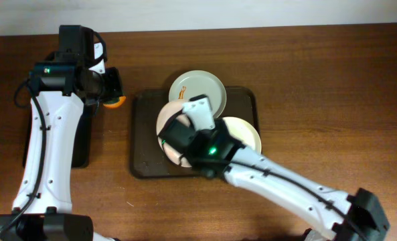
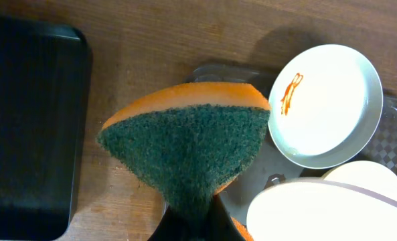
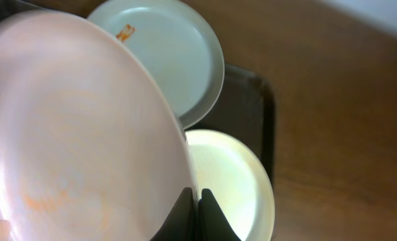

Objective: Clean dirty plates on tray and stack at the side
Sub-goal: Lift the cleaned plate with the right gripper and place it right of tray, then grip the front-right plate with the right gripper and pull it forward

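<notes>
My right gripper [image 3: 195, 207] is shut on the rim of a cream-white plate [image 3: 71, 134] with a faint orange smear, holding it tilted over the dark brown tray [image 1: 139, 134]. In the overhead view the gripper [image 1: 179, 130] and this plate [image 1: 166, 120] are at the tray's left middle. A pale green plate [image 1: 198, 88] with an orange-red smear [image 2: 292, 94] lies at the tray's far side. A second cream-white plate [image 1: 245, 134] lies at its right. My left gripper [image 1: 114, 90] is shut on an orange and green sponge [image 2: 185, 140], left of the tray.
A narrower black tray [image 1: 84, 144] lies on the wooden table [image 1: 319, 80] under my left arm; it also shows in the left wrist view [image 2: 24, 120]. My right arm stretches from the front right corner across to the brown tray.
</notes>
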